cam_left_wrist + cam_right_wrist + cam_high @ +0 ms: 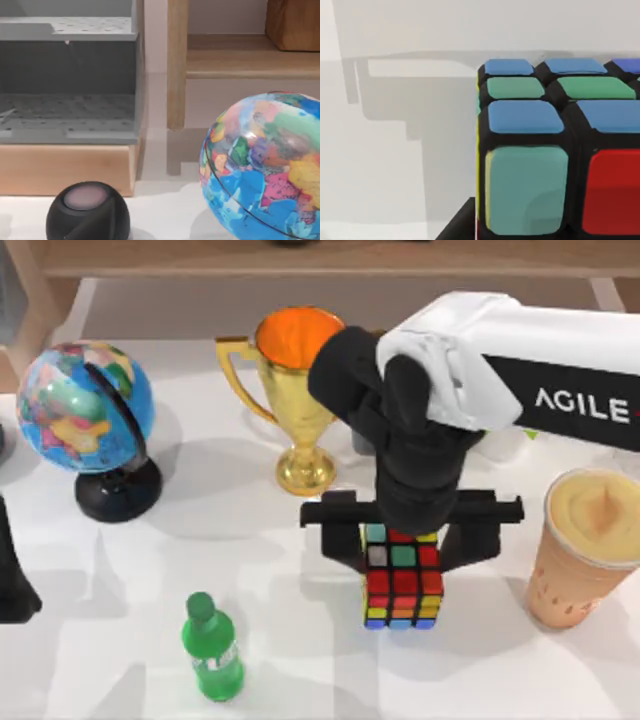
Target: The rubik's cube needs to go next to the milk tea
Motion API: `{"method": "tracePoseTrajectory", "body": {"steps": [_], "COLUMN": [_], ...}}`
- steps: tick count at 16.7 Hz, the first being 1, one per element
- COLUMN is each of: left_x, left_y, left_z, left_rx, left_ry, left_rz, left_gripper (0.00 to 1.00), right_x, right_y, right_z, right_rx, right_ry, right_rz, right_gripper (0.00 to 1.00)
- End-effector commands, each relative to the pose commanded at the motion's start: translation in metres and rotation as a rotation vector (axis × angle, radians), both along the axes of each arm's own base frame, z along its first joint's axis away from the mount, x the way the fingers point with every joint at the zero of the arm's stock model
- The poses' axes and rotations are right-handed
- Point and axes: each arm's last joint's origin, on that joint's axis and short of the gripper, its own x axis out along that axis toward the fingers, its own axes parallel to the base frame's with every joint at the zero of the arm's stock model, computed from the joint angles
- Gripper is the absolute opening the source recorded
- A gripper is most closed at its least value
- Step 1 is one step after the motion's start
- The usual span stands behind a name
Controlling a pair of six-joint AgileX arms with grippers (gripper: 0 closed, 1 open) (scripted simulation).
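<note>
Right gripper (pixel 402 562) over the rubik's cube (pixel 402 588), fingers closed on either side of it. Cube on the counter (pixel 300 660), left of the milk tea (pixel 585 550), apart from it. Left arm parked well left of the cube; its fingers' state cannot be told.

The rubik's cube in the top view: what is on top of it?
The right gripper sits over the rubik's cube, a black finger down each side. The arm covers the cube's upper rows, so contact there cannot be seen. Its lower rows show.
</note>
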Motion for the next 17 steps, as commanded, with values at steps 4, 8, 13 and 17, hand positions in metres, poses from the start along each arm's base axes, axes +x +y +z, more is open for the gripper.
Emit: {"method": "tracePoseTrajectory", "body": {"steps": [4,8,13,17], "left_x": [0.0,0.0,0.0,0.0], "left_y": [0.0,0.0,0.0,0.0], "left_z": [0.0,0.0,0.0,0.0], "left_rx": [0.0,0.0,0.0,0.0], "left_ry": [0.0,0.0,0.0,0.0], "left_rz": [0.0,0.0,0.0,0.0], "left_gripper": [1.0,1.0,1.0,1.0], "right_x": [0.0,0.0,0.0,0.0], "right_y": [0.0,0.0,0.0,0.0], "right_z": [0.0,0.0,0.0,0.0], "right_rx": [0.0,0.0,0.0,0.0], "right_ry": [0.0,0.0,0.0,0.0], "right_rz": [0.0,0.0,0.0,0.0], "right_gripper": [0.08,0.38,0.75,1.0]}}
